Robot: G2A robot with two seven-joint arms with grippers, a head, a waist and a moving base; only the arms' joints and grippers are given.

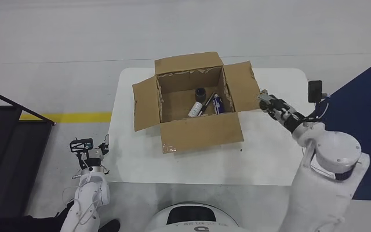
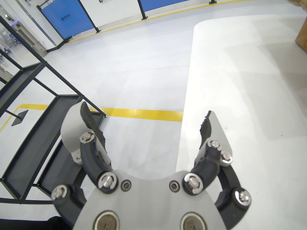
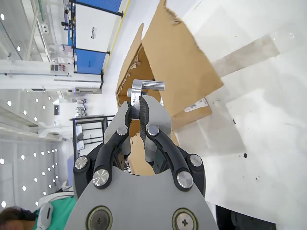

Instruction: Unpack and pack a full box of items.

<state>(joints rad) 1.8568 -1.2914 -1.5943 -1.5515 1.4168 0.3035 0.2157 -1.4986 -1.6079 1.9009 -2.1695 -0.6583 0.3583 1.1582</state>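
Your right hand (image 3: 138,111) is clamped on the flat bar of a small metal part (image 3: 146,86). It holds the part over the right side of the tabletop (image 1: 266,156), just beside the right flap of the box (image 1: 200,132), which sits mid-tabletop toward the far edge. Judge the part stiff, smooth and heavy for its size, so it may slip. Grip the flat bar, not the round end. Your left hand (image 2: 146,108) hangs wide apart and empty, off the left edge.

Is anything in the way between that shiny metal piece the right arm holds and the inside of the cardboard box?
Only the right flap of the cardboard box, folded outward between the right gripper with its metal part and the opening; the part would likely have to pass over it.
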